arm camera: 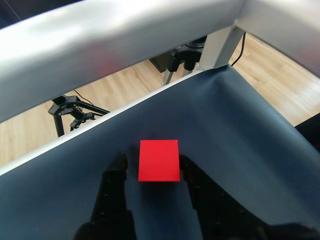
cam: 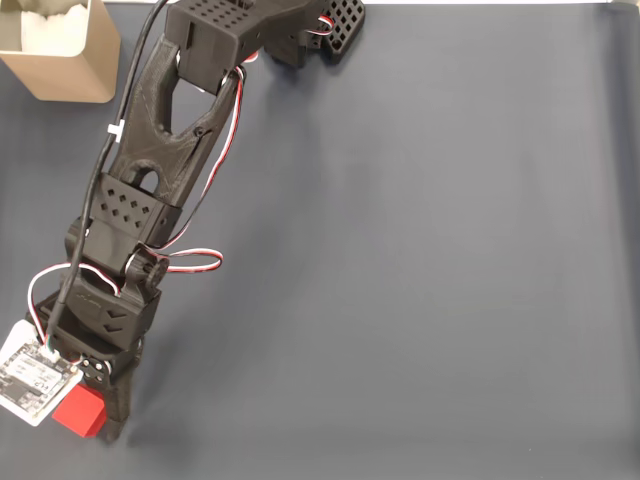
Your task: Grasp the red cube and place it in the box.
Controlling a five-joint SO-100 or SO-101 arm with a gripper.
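The red cube [arm camera: 159,160] sits between my gripper's [arm camera: 152,162] two black fingers [arm camera: 119,165], which stand open around it, with a gap at its left side in the wrist view. In the fixed view the red cube [cam: 80,410] is at the bottom left of the dark mat, partly under my gripper [cam: 92,415]. Whether it rests on the mat or hangs just above it, I cannot tell. The tan box [cam: 65,55] stands in the fixed view's top left corner, far from my gripper, with pale material inside.
The arm [cam: 160,130] stretches from its base at the top centre down to the bottom left. A white camera board [cam: 30,375] and loose wires ride on the wrist. The dark mat [cam: 430,270] spreads to the right. A metal frame bar [arm camera: 125,35] and wooden floor lie beyond the mat's edge.
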